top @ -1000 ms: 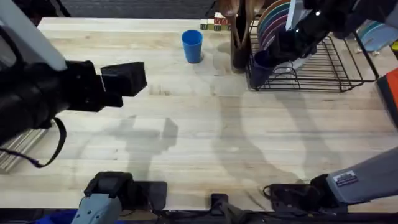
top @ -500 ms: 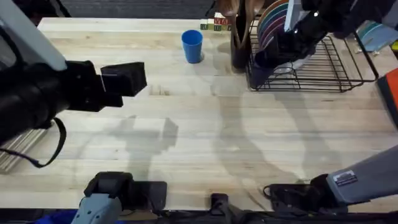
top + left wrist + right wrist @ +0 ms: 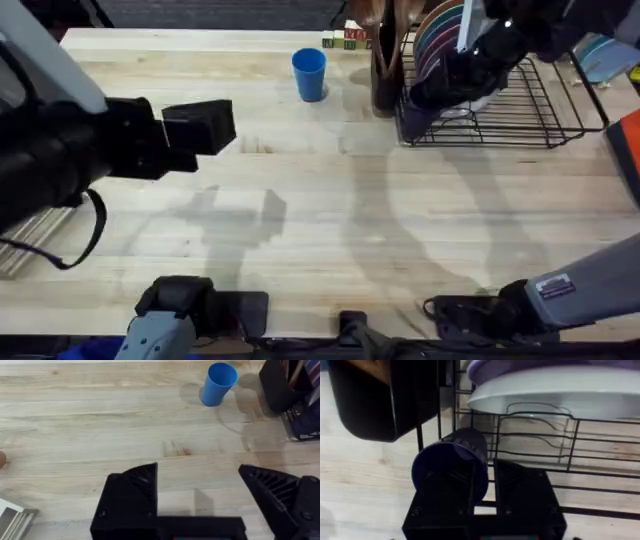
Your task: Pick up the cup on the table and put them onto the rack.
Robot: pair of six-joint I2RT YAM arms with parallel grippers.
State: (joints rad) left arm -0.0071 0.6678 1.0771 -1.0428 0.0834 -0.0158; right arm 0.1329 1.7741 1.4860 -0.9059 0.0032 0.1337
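Note:
A blue cup [image 3: 309, 73] stands upright on the table at the back, well beyond my raised left gripper [image 3: 205, 125]. It also lies ahead in the left wrist view as the blue cup [image 3: 218, 382], where my left gripper [image 3: 197, 487] is open with nothing in it. My right gripper [image 3: 432, 95] reaches into the near left end of the black wire rack [image 3: 540, 110]. It is shut on a dark purple cup [image 3: 451, 462] that is upright against the rack's wires [image 3: 570, 440].
A dark utensil holder [image 3: 385, 70] stands at the rack's left end, between the blue cup and the rack. Coloured plates [image 3: 440, 35] stand in the rack, with a white plate [image 3: 560, 395] just past the purple cup. Small blocks [image 3: 345, 40] sit at the table's far edge.
My right gripper with the purple cup has sunk slightly lower at the rack's left end. The left arm and the blue cup have not moved.

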